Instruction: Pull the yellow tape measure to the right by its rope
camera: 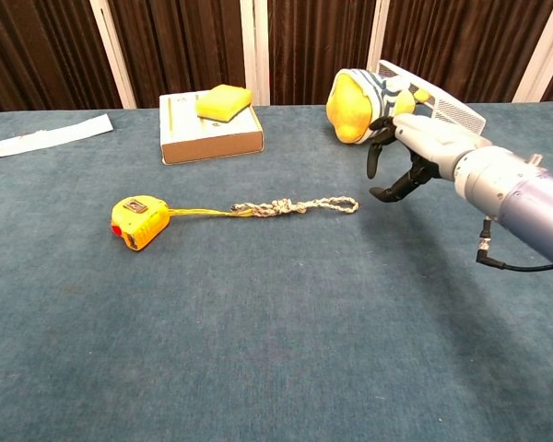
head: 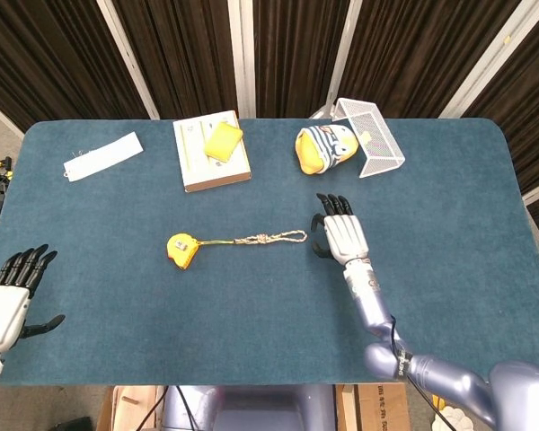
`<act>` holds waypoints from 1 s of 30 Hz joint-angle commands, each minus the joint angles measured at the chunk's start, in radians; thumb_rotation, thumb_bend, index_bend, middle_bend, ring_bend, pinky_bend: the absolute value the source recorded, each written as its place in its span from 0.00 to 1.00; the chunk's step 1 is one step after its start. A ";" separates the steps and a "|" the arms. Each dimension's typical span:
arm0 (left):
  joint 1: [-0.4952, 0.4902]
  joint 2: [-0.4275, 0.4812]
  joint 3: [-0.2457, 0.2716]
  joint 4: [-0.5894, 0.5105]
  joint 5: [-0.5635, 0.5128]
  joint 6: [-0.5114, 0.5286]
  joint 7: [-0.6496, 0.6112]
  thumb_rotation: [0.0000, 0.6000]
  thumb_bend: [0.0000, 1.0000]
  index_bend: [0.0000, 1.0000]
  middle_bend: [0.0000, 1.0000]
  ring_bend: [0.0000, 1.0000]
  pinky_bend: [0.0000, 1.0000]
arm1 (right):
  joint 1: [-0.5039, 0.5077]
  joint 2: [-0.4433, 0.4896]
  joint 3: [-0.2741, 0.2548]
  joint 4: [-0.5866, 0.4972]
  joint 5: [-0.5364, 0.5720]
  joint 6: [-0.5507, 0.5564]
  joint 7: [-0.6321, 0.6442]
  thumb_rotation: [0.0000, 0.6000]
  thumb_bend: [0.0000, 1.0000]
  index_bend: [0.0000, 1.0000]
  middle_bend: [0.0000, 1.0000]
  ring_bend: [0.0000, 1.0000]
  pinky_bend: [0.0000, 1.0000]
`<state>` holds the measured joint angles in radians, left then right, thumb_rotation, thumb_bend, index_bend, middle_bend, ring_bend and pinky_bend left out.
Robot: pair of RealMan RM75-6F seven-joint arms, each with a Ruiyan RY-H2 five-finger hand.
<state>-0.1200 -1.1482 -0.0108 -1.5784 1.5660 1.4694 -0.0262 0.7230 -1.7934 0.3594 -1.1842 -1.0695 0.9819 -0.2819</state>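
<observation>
The yellow tape measure (head: 181, 250) (camera: 140, 221) lies on the blue table left of centre. Its braided rope (head: 269, 238) (camera: 295, 205) runs to the right and ends in a loop. My right hand (head: 338, 235) (camera: 413, 152) hovers open just right of the loop's end, fingers apart, holding nothing and not touching the rope. My left hand (head: 7, 300) is open at the table's near left edge, far from the tape measure; the chest view does not show it.
A flat box (head: 212, 153) with a yellow sponge (head: 223, 140) on it lies at the back. A striped yellow plush (head: 324, 148) leans by a tipped white wire basket (head: 374, 136). A white strip (head: 103, 155) lies far left.
</observation>
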 commanded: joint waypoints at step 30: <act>-0.007 0.000 -0.002 -0.006 -0.018 -0.018 -0.008 1.00 0.00 0.00 0.00 0.00 0.00 | 0.062 -0.160 0.003 0.243 0.013 -0.048 0.139 1.00 0.38 0.53 0.10 0.00 0.00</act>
<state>-0.1267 -1.1480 -0.0127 -1.5849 1.5477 1.4518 -0.0345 0.7824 -1.9498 0.3601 -0.9440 -1.0542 0.9328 -0.1471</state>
